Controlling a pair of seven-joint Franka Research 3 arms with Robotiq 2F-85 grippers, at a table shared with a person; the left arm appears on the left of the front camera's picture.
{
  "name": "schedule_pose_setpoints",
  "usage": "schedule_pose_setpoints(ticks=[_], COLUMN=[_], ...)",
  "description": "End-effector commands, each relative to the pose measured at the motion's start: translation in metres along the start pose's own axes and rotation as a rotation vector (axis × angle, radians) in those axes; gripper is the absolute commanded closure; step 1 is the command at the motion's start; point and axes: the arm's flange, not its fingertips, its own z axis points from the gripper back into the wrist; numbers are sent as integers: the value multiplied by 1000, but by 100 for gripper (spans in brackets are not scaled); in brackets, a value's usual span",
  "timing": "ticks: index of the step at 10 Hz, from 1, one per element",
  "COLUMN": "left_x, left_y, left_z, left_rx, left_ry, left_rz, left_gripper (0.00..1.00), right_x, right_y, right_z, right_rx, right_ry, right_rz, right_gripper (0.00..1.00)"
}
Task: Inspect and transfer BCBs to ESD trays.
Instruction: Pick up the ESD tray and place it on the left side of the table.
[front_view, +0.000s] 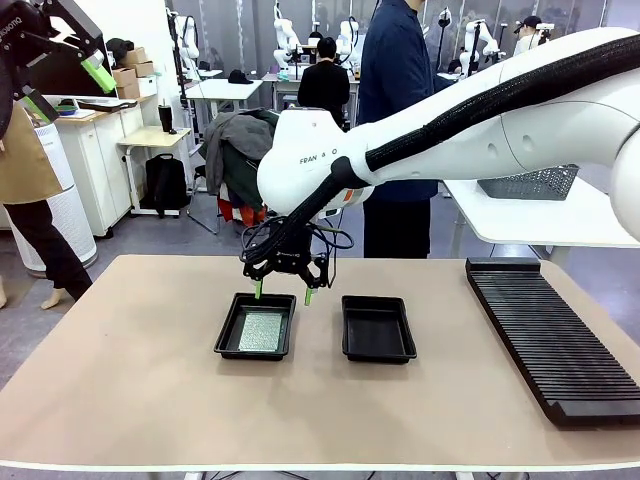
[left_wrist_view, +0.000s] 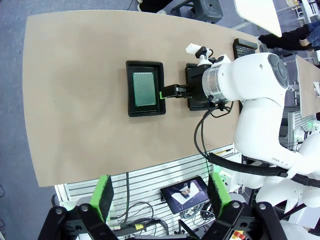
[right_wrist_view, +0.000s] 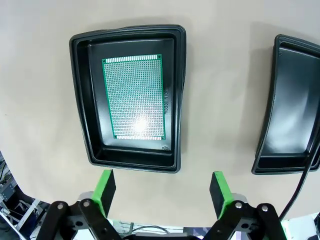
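Two black ESD trays lie side by side mid-table. The left tray holds one green BCB lying flat on its floor. The right tray has nothing in it. My right gripper hangs open a little above the left tray's right rim, pointing down, with nothing between its fingers. My left gripper is raised high at the far left, open and holding nothing.
A long black slotted rack lies along the table's right side. One person stands behind the far edge, another at the left. A tablet sits below the near table edge.
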Motion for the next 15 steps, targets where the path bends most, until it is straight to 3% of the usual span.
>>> schedule_pose_setpoints(ticks=[1, 11, 15], left_x=[-1, 0, 17], left_y=[1, 0, -6], left_z=[0, 0, -59], left_rx=[-1, 0, 87], left_ry=[-2, 0, 72], left_rz=[2, 0, -3], left_gripper=[0, 0, 0], right_x=[-1, 0, -19], right_y=[0, 0, -51], right_z=[1, 0, 20], right_rx=[4, 0, 185], right_ry=[-3, 0, -37], right_rz=[1, 0, -7], right_gripper=[0, 0, 0])
